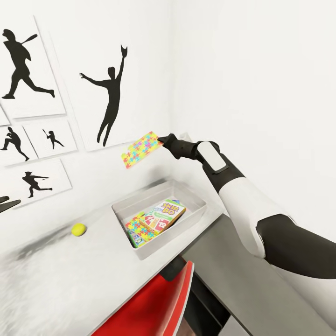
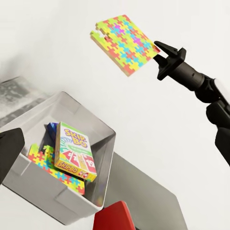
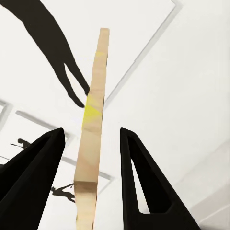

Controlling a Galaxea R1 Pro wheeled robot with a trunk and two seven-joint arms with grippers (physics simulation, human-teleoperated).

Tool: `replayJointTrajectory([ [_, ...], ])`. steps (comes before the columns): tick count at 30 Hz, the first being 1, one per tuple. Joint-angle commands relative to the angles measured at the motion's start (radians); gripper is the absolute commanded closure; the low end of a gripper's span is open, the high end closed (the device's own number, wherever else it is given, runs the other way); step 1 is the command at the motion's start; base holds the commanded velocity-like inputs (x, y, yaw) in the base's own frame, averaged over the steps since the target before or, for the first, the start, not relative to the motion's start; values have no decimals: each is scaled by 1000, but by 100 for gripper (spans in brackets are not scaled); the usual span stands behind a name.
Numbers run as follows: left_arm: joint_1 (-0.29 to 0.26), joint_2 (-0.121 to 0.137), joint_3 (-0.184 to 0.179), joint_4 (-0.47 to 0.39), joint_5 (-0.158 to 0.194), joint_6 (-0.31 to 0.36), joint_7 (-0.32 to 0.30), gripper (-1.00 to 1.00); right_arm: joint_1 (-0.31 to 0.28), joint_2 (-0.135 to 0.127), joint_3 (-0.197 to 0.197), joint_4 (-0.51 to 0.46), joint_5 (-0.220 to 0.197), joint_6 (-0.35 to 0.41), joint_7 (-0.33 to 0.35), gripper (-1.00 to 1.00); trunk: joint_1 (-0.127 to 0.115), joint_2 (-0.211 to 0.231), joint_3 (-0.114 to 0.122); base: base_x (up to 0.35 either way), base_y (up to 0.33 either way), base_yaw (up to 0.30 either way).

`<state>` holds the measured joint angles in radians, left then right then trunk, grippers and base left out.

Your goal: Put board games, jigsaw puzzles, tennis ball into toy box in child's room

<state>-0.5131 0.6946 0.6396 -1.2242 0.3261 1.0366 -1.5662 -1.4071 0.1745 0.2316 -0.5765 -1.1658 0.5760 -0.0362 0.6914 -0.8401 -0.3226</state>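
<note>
A red chair back [image 1: 158, 303] is seen nearest, tucked against the pale grey table [image 1: 56, 289]. On the table, a tennis ball [image 1: 78, 229] lies just left of the toy box [image 1: 196, 212]. Inside the box, a Skip-Bo game [image 1: 163, 214] is stacked over a jigsaw [image 1: 140, 232] and a blue game [image 2: 50, 128]. Above the box, a second jigsaw [image 1: 141, 149] is held in the air by its edge, between the right gripper [image 1: 161, 139] fingers, which stand apart with the puzzle between them. The left gripper [image 1: 7, 204] is spread and empty. Baseball silhouette pictures [image 1: 28, 70] are hung on the white wall behind.
</note>
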Motion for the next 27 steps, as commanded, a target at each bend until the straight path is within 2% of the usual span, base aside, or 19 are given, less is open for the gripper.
replayJointTrajectory([
  [1,-1,0,0,0,-1,11,-5,-100,2,0,0,-3,-5,4,-5,100,0,-1,-1,0,0,0],
  [8,-1,0,0,0,-1,11,-5,-100,7,0,-1,-6,-6,8,-7,100,0,-1,-1,0,0,0],
  [12,-1,0,0,0,0,11,-5,-100,38,0,-7,-8,-18,19,-6,100,0,-1,-2,0,0,0],
  [15,-1,0,-1,0,0,11,-5,-100,54,0,-10,-8,-63,79,-5,100,0,-1,-6,0,0,0],
  [17,-1,0,-1,0,0,11,-5,-100,57,0,-11,-8,-77,109,-4,100,0,-1,-9,0,0,0],
  [24,-1,0,-1,0,0,11,-5,-100,59,0,-13,-2,-87,144,-5,100,0,-1,-20,0,0,0],
  [27,-1,1,-1,0,1,11,-5,-100,59,0,-13,-2,-85,203,-5,100,0,-1,-25,0,0,0],
])
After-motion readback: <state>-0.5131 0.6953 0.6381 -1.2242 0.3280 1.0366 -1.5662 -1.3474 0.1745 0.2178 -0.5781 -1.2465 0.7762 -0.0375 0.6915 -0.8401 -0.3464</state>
